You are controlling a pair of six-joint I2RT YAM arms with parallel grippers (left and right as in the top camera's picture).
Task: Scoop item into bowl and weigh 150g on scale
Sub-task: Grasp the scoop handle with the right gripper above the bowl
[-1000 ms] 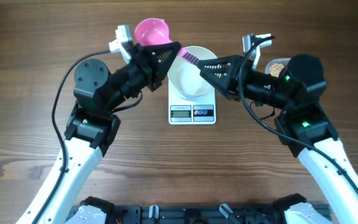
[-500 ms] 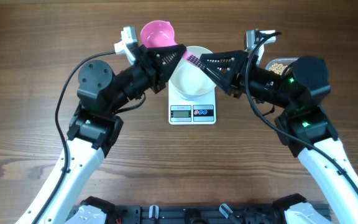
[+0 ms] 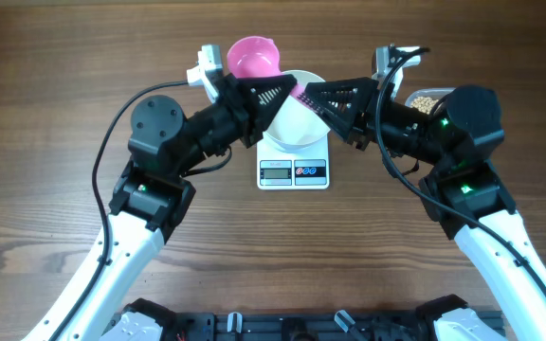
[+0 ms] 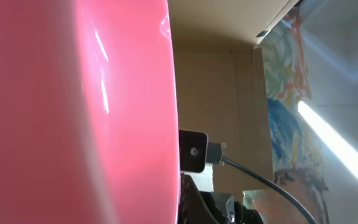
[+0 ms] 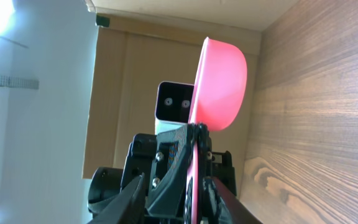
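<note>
A dark wood-grain worktop [image 3: 64, 114] lay before a tan wall [image 5: 110, 93]. The white bowl [image 3: 297, 133] sat on the scale [image 3: 293, 171] at centre. The left claw [image 3: 287, 85] gripped a pink scoop [image 3: 252, 59] by its handle. Whether the right claw [image 3: 311, 93] had closed was unclear. Beans [image 3: 425, 98] lay behind the right arm.

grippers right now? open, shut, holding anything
left gripper: closed on the pink scoop handle
right gripper: at the scoop handle, grip cannot be told

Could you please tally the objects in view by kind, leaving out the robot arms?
Scoop: 1
Bowl: 1
Scale: 1
Tub of beans: 1
Total: 4
</note>
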